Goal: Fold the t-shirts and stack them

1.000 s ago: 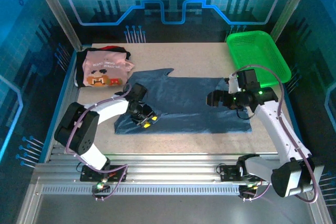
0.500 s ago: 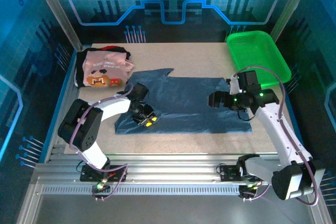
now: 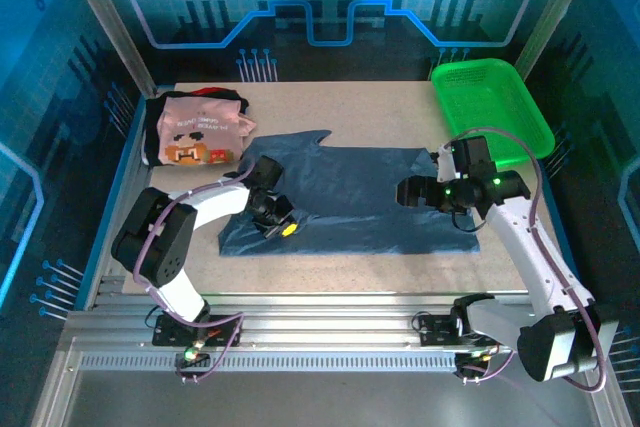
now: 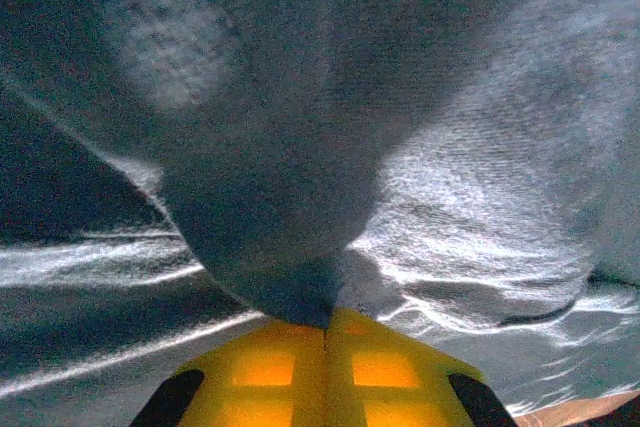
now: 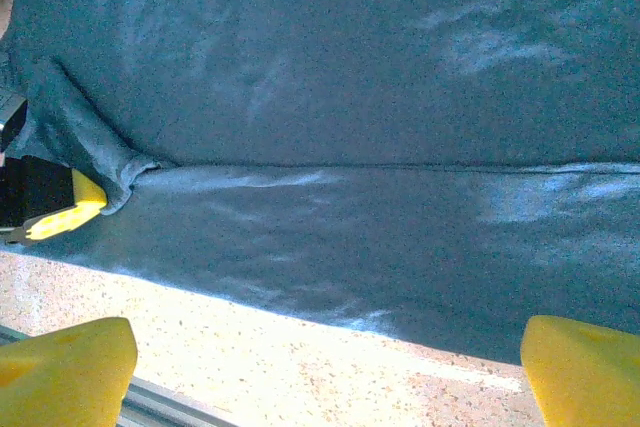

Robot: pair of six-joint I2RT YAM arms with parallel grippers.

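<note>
Two sets of jaws, two different states. My left jaws are clamped on the slate-blue t-shirt (image 3: 350,197) close to its near-left edge. In the left wrist view the yellow pads (image 4: 265,372) meet, with a bunch of blue cloth pinched between them and rising away.

My right jaws stand wide apart and hold nothing, above the right part of the same shirt. Their yellow fingertips (image 5: 65,372) sit at the lower corners of the right wrist view, and the cloth and a strip of speckled tabletop (image 5: 300,357) lie beyond them.

That shirt lies spread over the middle of the tabletop, mostly flat. The pink t-shirt (image 3: 200,132), print up, rests at the far left corner on top of the black t-shirt (image 3: 152,147). A green basket (image 3: 490,107) stands at the far right corner.
</note>
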